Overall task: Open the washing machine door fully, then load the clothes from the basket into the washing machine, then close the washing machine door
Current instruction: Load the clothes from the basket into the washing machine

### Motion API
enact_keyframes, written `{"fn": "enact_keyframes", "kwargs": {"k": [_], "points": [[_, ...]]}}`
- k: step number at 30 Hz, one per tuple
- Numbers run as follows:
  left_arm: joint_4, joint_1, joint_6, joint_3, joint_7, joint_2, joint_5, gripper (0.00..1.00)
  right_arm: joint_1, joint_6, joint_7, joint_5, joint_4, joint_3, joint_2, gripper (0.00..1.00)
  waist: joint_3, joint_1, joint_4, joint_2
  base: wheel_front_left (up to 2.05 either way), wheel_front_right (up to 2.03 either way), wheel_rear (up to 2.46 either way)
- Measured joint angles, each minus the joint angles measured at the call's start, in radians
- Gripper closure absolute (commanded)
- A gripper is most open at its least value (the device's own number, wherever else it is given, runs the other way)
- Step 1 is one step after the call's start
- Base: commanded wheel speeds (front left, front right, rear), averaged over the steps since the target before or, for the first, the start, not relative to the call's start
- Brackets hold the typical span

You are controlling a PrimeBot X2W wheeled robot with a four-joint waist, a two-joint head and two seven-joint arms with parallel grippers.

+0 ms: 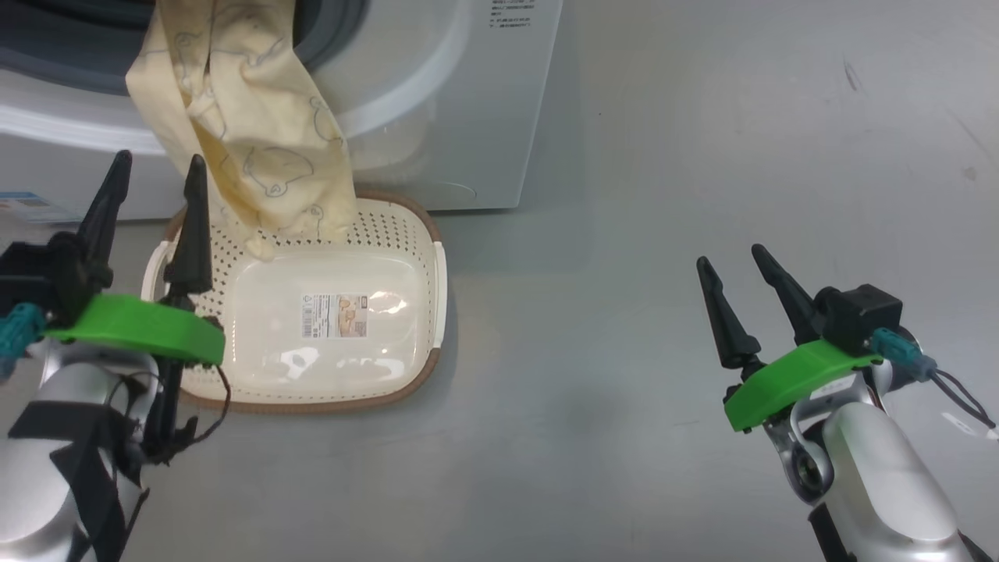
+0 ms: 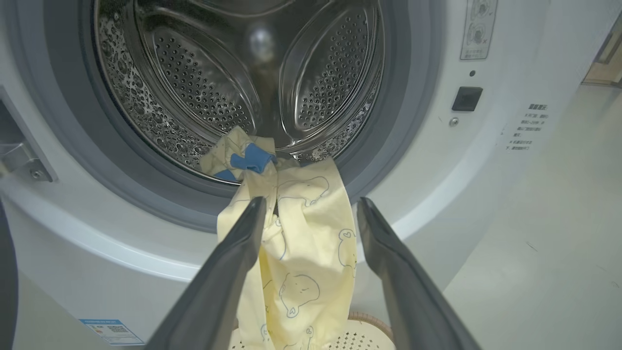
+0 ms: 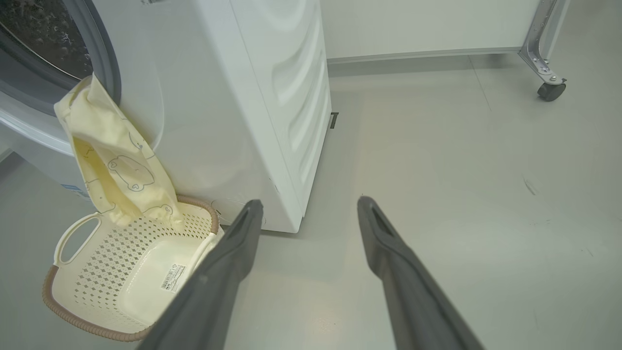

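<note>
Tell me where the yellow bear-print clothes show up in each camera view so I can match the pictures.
Head view: the clothes hang at upper left, from the opening of the washing machine down to the basket.
Left wrist view: the clothes at centre, draped out of the drum over the grey gasket.
Right wrist view: the clothes at left, hanging to the basket.
Shared landmark: the basket beneath their lower end.

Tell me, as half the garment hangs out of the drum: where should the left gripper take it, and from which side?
Take the cream-yellow garment at its bunched neck just below the grey gasket, probably straight from the front: the open left gripper faces it there, a finger to each side. The loose lower end trailing into the basket would likely just fold.
</note>
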Motion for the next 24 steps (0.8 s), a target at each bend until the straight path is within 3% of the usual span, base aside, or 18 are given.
{"fn": "enact_keyframes", "kwargs": {"k": [9,24], "points": [[-0.087,0.126,-0.005,0.100,0.000,-0.094,0.088,0.00,0.004,0.000,0.000,0.000,-0.002,-0.001,0.000,0.00,0.006,0.0000,0.006,0.0000,0.00,0.00,0.00],[-0.109,0.203,-0.081,0.210,0.000,-0.201,0.239,0.00,0.004,0.000,0.000,0.000,-0.010,-0.002,0.000,0.00,0.019,0.0001,-0.001,0.0000,0.00,0.00,0.00]]}}
